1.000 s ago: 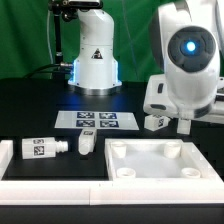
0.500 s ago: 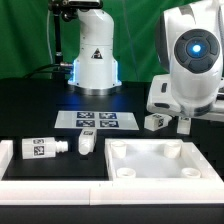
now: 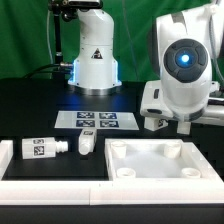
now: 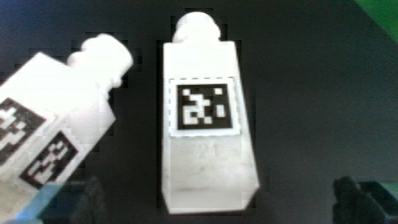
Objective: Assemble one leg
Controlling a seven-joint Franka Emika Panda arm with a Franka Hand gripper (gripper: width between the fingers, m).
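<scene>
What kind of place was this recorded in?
Most likely a robotics lab bench: a white arm base stands at the back of a black table, a green curtain hangs behind, and a marker board and tagged legs are laid out.

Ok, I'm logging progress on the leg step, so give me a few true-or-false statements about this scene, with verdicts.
1. A first leg and a second leg lie on the table at the exterior view's left of the panel. True.
2. The gripper holds a leg clear of the table. False: it is open and holds nothing; the leg below it lies on the dark table, with another beside it.
3. The marker board lies farther from the exterior camera than the panel. True.
4. A leg already stands in a corner hole of the panel. False: the holes that show are empty.
</scene>
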